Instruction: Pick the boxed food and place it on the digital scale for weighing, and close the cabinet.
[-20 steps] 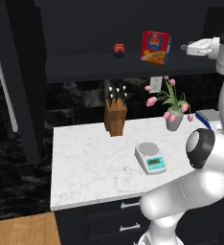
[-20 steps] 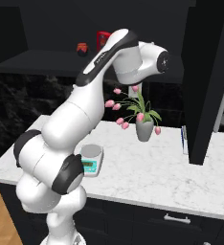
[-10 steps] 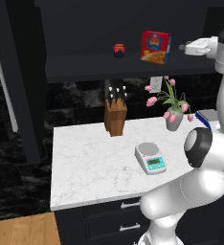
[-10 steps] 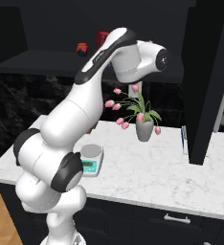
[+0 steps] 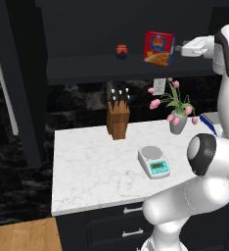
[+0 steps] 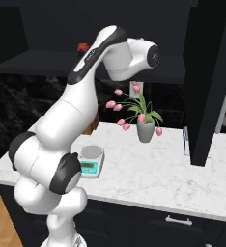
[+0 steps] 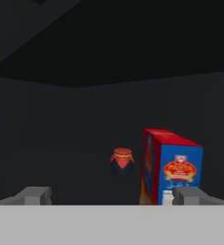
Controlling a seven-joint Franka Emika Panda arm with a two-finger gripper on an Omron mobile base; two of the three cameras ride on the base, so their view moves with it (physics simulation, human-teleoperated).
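The boxed food [image 5: 159, 48] stands upright on the open cabinet [image 5: 87, 68] shelf, right of a small red jar [image 5: 121, 51]. The end effector [image 7: 111, 195], fingers spread and empty, hovers near the box. The digital scale [image 5: 154, 161] sits on the table [image 5: 87, 162].

I have the white arm raised high from its base, elbow bent low and forward, upper links climbing to shelf height. The wrist is turned level, pointing the gripper [image 5: 181, 49] horizontally forward toward the shelf. In the hand view the two finger tips [image 7: 35, 195] sit wide apart at the bottom edge, jaws spread with nothing between them.
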